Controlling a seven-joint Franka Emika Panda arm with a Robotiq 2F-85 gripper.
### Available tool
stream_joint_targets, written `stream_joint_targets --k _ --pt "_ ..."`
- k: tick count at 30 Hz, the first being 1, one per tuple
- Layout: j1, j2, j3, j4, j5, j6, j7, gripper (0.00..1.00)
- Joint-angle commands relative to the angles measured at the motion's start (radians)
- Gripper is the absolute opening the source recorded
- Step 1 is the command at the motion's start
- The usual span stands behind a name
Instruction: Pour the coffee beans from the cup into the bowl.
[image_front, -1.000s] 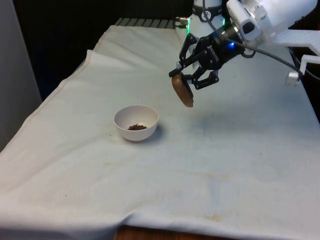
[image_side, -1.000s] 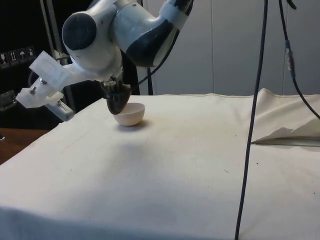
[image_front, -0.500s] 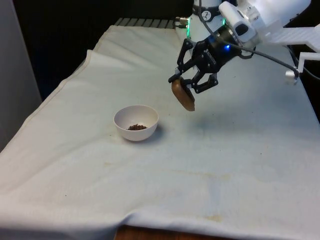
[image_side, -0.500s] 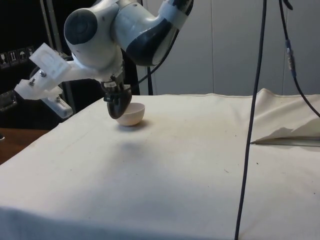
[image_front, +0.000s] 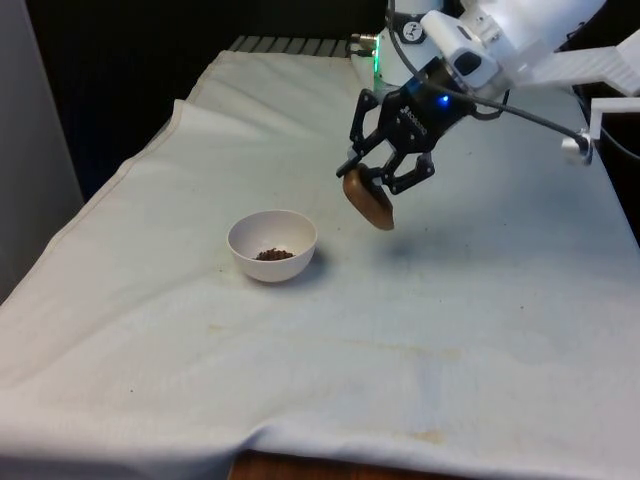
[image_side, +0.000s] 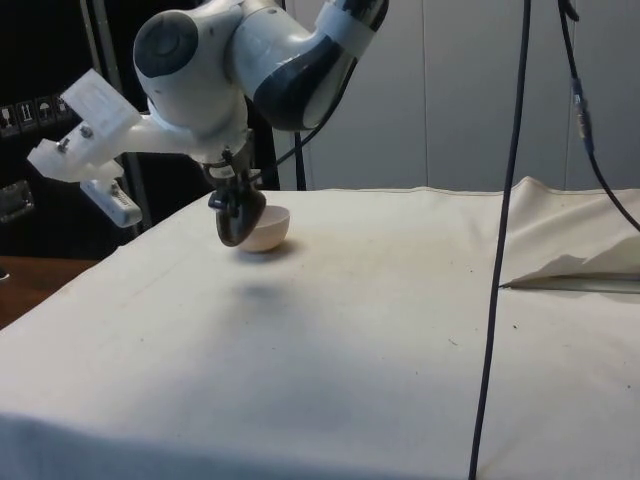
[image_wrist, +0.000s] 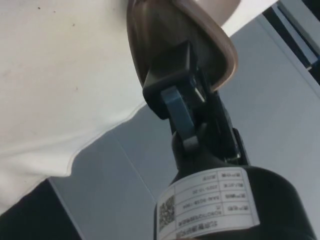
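Gripper: one, black, two-fingered, closed on the rim of the cup, one finger inside the wall and one outside as the wrist view gives it.

Cup: one, brown, held clear of the cloth, tipped well off upright, its long axis slanting down toward the front view's right. In the side view the cup hangs just in front of the bowl. No beans are visible in what the wrist view gives of its inner wall.

Bowl: one, white, upright on the cloth, to the front view's left of the cup and below it, apart from it. The cup is not over the bowl's opening.

Beans: one small dark heap in the bowl's bottom; individual count cannot be told. A few dark specks lie on the cloth near the bowl.

Cloth: one, white, covering the table.

Judgement: the pour looks done. The coming move turns on the cup's tilt; righting it and lowering it to bare cloth on the side away from the bowl seems likely.
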Motion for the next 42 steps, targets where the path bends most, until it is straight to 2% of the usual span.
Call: stream_joint_targets --k 1,3,4,5,11,12,13,19,20,21,29,30,31,36,37,38,39,42 --pt "-0.012 -0.001 0.004 -0.004 0.017 0.025 -0.012 0.03" --pt "-0.015 -0.001 0.000 -0.006 0.029 0.040 -0.014 0.03" --pt "-0.005 0.000 -0.005 -0.002 0.017 0.022 -0.004 0.03" --pt "-0.015 -0.001 -0.002 -0.007 0.033 0.046 -0.015 0.03" --pt "-0.024 0.000 -0.008 -0.009 0.064 0.078 -0.024 0.03" --pt "-0.014 0.000 -0.013 -0.006 0.054 0.061 -0.014 0.03" --pt "-0.025 0.000 -0.009 -0.010 0.068 0.083 -0.025 0.03" --pt "-0.030 0.000 -0.020 -0.015 0.100 0.119 -0.034 0.03" --pt "-0.019 0.000 -0.026 -0.013 0.090 0.105 -0.023 0.03" --pt "-0.031 0.000 -0.022 -0.016 0.105 0.125 -0.035 0.03" --pt "-0.035 0.000 -0.039 -0.022 0.149 0.170 -0.054 0.03" --pt "-0.023 0.000 -0.045 -0.018 0.134 0.150 -0.042 0.03" --pt "-0.035 0.000 -0.041 -0.023 0.154 0.175 -0.056 0.03" --pt "-0.036 0.001 -0.054 -0.027 0.186 0.205 -0.073 0.03" --pt "-0.036 0.001 -0.056 -0.027 0.191 0.209 -0.076 0.03" --pt "-0.024 0.000 -0.063 -0.023 0.178 0.191 -0.063 0.03" --pt "-0.036 0.001 -0.058 -0.028 0.197 0.214 -0.078 0.03" --pt "-0.037 0.002 -0.067 -0.031 0.220 0.234 -0.091 0.03"
